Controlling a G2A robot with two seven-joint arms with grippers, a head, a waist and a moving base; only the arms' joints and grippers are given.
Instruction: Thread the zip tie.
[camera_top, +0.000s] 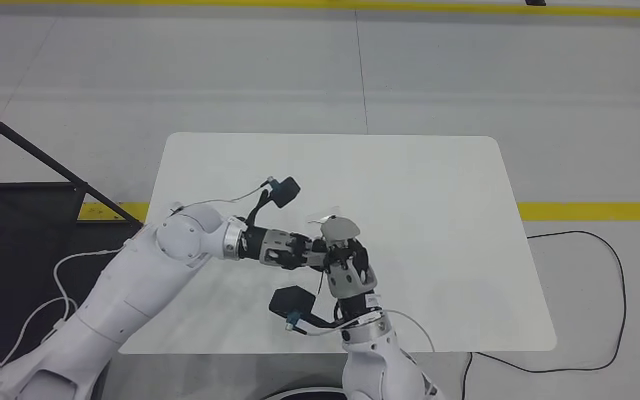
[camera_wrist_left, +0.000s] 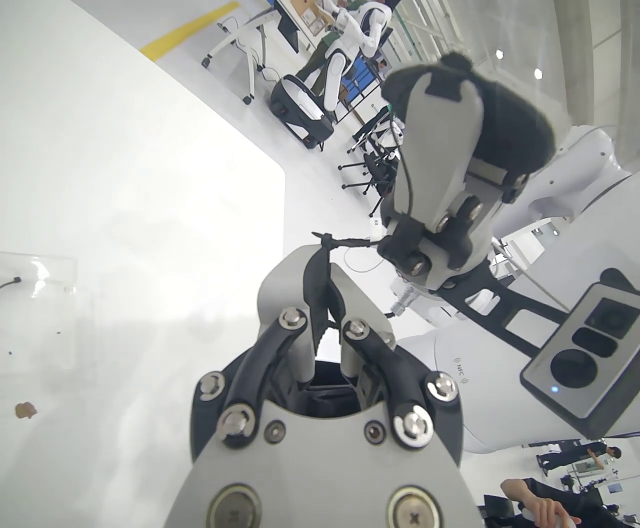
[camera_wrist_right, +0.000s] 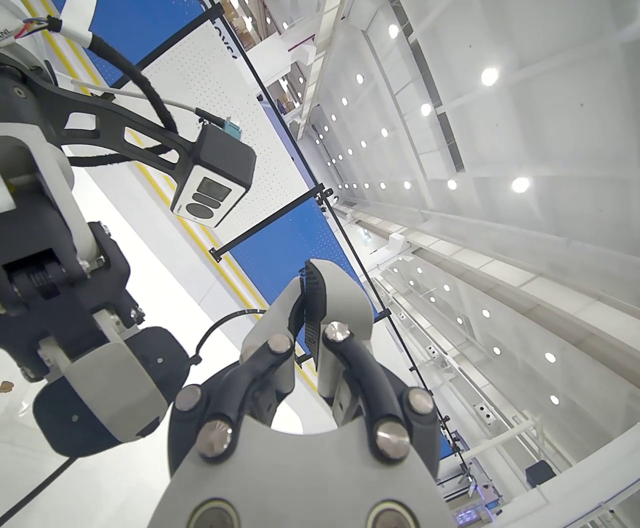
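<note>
Black and thin, the zip tie (camera_wrist_left: 350, 242) hangs in the air above the white bench (camera_top: 430, 200), stretched between your two claws where the arms meet over the middle of the bench. Your left claw (camera_wrist_left: 320, 270) is pinched tight on one end. A small knob, probably the locking head, sits at its tips, with a short stub poking out beyond it. Your right claw (camera_wrist_right: 306, 295) is also closed on the strap, and in the right wrist view the tie bows out in a curved loop between the two claws.

Both ends are in hand and brought together, so the pickup and alignment look done. The loop and the stub suggest the tail has reached the head and may have entered it, but you cannot confirm from these views that it has passed through. If it has, what remains is drawing the tail further through. If not, you have yet to feed it in. A clear packet (camera_wrist_left: 37, 280) lies on the bench, apart from the claws.
</note>
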